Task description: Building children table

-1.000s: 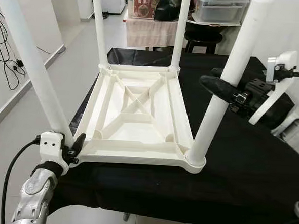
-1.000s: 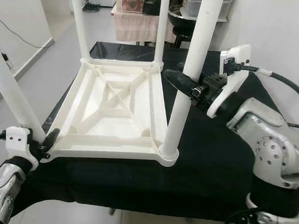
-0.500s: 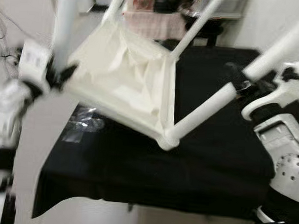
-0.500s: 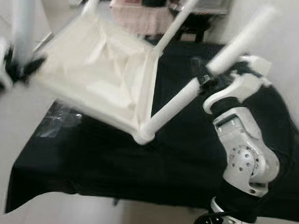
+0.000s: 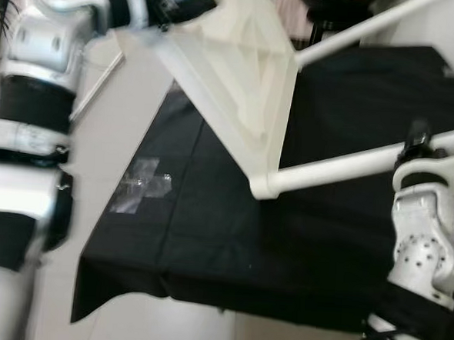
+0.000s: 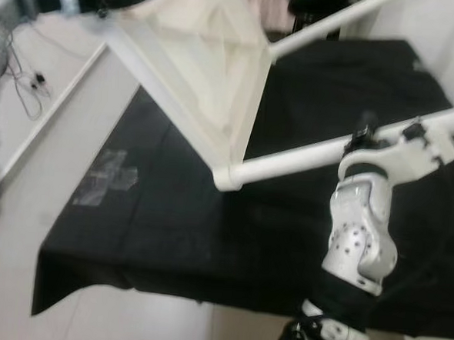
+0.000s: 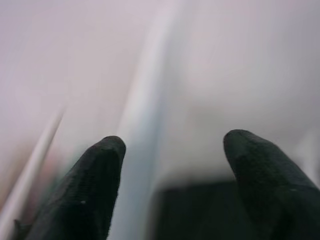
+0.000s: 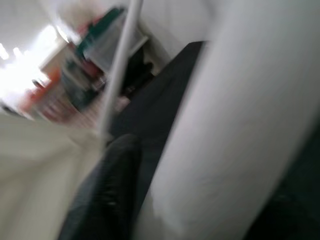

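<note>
While tilted, white table (image 5: pixel 240 78) between end effectors.

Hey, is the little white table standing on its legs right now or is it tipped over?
Tipped. The white table hangs tilted above the black cloth, one leg running nearly level through the right gripper.

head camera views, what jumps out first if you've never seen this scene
The white children's table, tipped on its side in mid-air above the black-covered worktop, legs pointing to the robot's right. The right gripper is clamped on the near leg, and the left gripper holds the raised corner at top left. Grey tape marks the cloth below.
</note>
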Tool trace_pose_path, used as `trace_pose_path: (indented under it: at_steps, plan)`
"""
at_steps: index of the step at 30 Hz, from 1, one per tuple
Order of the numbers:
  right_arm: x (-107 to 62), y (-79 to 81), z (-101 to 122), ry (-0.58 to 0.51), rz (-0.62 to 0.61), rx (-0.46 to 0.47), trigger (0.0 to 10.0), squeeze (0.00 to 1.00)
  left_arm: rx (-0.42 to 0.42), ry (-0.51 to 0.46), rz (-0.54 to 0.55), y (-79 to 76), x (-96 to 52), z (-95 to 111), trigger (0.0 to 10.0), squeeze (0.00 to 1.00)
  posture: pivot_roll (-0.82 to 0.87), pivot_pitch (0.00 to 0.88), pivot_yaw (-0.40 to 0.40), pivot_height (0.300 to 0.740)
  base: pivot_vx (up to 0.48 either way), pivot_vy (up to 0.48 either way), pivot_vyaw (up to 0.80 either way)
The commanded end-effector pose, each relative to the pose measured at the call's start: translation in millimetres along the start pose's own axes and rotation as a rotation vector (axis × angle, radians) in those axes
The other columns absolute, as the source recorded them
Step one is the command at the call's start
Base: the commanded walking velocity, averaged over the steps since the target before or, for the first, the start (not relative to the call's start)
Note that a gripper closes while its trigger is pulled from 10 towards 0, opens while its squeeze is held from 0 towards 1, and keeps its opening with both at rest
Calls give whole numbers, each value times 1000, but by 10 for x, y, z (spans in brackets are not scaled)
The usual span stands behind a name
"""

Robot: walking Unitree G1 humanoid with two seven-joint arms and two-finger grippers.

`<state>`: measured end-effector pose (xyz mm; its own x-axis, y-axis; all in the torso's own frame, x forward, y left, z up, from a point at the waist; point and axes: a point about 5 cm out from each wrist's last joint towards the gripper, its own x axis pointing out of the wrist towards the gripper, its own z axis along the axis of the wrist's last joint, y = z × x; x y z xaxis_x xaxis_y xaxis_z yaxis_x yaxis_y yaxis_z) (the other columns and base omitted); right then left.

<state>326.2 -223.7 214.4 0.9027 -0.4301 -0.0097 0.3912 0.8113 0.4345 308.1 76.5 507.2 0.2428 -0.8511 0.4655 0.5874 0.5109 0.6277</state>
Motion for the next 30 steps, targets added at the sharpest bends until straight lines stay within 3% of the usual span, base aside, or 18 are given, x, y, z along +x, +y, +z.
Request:
trace_pose_path:
  at_steps: [1, 3, 9, 10, 12, 17, 19, 20, 22, 29, 30]
  plan:
    - [-109, -381, -849, 380, -167, -201, 10000, 1000, 19, -41, -2, 47, -81, 100, 10000, 1000, 13, 53, 146, 740, 0, 0, 0]
    - [-93, -488, -884, 354, -242, -230, 10000, 1000, -31, -29, -70, -54, -28, 29, 10000, 1000, 9, 50, 145, 740, 0, 0, 0]
    - [-120, -625, -897, 339, -330, -247, 10000, 1000, -65, 2, -123, -65, -47, -53, 10000, 1000, 9, 49, 133, 740, 0, 0, 0]
    - [-126, -657, -903, 338, -342, -251, 10000, 1000, -65, 10, -125, -46, -71, -66, 10000, 55, 7, 48, 125, 740, 0, 0, 0]
    - [-134, -700, -935, 340, -367, -258, 10000, 1000, -74, 13, -130, -17, -115, -65, 10000, 0, 3, 50, 123, 740, 0, 0, 0]
    - [-191, -714, -986, 378, -378, -207, 10000, 1000, -91, 16, -124, -7, -187, -59, 10000, 0, -8, 56, 112, 740, 0, 0, 0]
    - [-243, -705, -998, 409, -373, -101, 10000, 1000, -100, 24, -116, -8, -266, -78, 10000, 0, -15, 59, 104, 740, 0, 0, 0]
    - [-243, -705, -998, 409, -373, -101, 10000, 1000, -100, 24, -116, -8, -266, -78, 10000, 0, -15, 59, 104, 740, 0, 0, 0]
    - [-305, -713, -920, 411, -366, 18, 10000, 1000, -114, 38, -111, -37, -364, -130, 10000, 0, -18, 63, 99, 740, 0, 0, 0]
    - [-443, -863, -716, 379, -410, 135, 10000, 1000, -128, 54, -105, -62, -490, -193, 10000, 0, -48, 76, 93, 740, 0, 0, 0]
    - [-476, -840, -677, 364, -386, 199, 10000, 1000, -133, 56, -106, -69, -510, -203, 10000, 0, -52, 79, 94, 740, 0, 0, 0]
